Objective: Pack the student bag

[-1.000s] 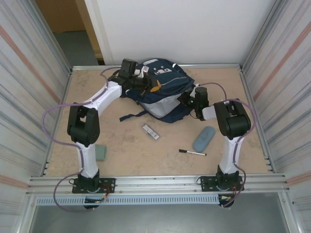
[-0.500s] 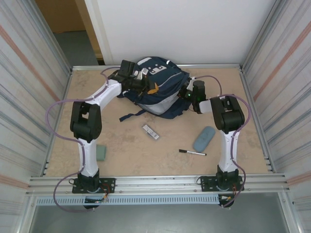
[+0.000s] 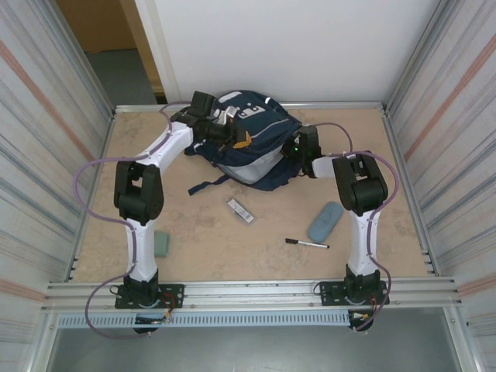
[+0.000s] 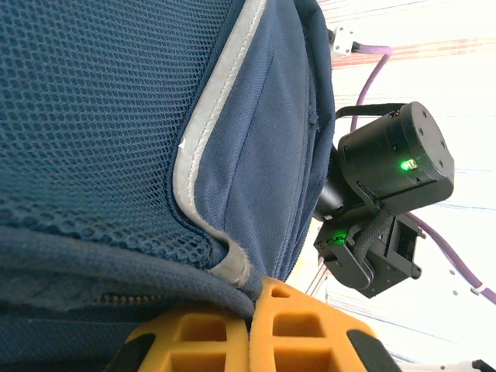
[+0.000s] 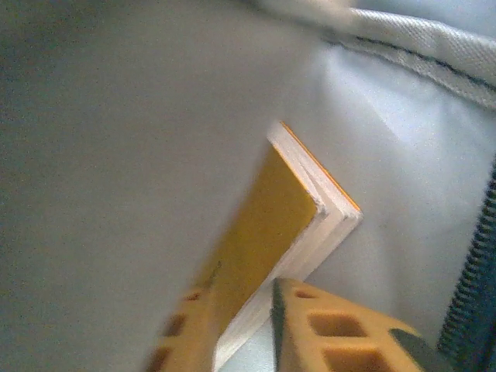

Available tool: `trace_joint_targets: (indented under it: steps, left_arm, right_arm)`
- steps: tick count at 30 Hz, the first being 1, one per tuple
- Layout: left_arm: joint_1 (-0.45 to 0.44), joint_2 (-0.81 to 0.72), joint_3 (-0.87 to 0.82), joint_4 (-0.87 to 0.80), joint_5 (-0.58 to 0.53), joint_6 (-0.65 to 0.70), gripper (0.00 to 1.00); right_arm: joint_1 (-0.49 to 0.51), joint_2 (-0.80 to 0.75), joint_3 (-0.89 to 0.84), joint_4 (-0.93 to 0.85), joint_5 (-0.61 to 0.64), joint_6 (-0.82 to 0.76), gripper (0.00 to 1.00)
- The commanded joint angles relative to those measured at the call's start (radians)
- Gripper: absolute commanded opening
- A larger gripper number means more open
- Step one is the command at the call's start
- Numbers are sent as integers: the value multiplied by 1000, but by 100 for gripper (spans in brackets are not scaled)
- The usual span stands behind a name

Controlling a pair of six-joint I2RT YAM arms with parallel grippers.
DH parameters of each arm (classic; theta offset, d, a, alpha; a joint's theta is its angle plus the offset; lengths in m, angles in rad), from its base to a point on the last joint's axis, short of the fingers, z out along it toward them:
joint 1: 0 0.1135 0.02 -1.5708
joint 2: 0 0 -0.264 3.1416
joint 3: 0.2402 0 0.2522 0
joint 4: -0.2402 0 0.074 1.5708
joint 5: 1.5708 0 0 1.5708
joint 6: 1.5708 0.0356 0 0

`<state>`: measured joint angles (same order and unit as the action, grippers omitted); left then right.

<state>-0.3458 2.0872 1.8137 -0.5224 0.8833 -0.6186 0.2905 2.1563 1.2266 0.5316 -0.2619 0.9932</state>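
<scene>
The student bag (image 3: pixel 256 132), navy with grey patches, lies at the far middle of the table. My left gripper (image 3: pixel 242 140) is shut on a piped edge of the bag (image 4: pixel 116 116), the fabric pinched between its orange fingers (image 4: pixel 194 341). From the right side of the bag, my right gripper (image 3: pixel 293 149) reaches into its opening. Inside, against the pale grey lining (image 5: pixel 403 155), the right gripper (image 5: pixel 240 298) is shut on a thin yellow-covered notebook (image 5: pixel 271 209) with white page edges. The right arm's wrist (image 4: pixel 387 178) shows beside the bag in the left wrist view.
On the table in front of the bag lie a small white striped item (image 3: pixel 240 211), a blue-grey case (image 3: pixel 325 222), a black pen (image 3: pixel 307 243) and a grey-green block (image 3: pixel 161 244) by the left arm. Corrugated walls close in both sides.
My right gripper has pushed farther left and back into the bag with the notebook. The bag still lies at the far middle of the table, and my left gripper has stayed shut on its edge.
</scene>
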Motion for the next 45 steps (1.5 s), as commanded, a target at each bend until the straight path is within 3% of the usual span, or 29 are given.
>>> trace_joint_targets:
  steps: [1, 10, 15, 18, 25, 33, 39, 45]
  left_arm:
    - [-4, 2, 28, -4, 95, 34, 0]
    - [22, -20, 6, 44, 97, -21, 0]
    - [24, -28, 1, 74, 100, -59, 0]
    - [23, -25, -5, 77, 126, -60, 0]
    - [22, 1, 5, 64, 186, -68, 0]
    - [31, -1, 50, -30, 162, -11, 0]
    - [39, 2, 73, -56, 137, 3, 0]
    - [70, 2, 78, -107, 63, 31, 0]
  right_arm:
    - [38, -43, -28, -97, 53, 157, 33]
    - [59, -143, -124, -141, 141, 61, 44]
    - [-8, -92, -51, -252, 71, 114, 47]
    - [-26, -35, -25, -165, 54, 120, 47]
    - [-19, 93, 81, -61, -35, 150, 41]
    - [34, 139, 168, -179, -42, 73, 34]
    - [71, 21, 108, -277, -17, -104, 26]
    - [38, -197, -75, -324, -2, -199, 16]
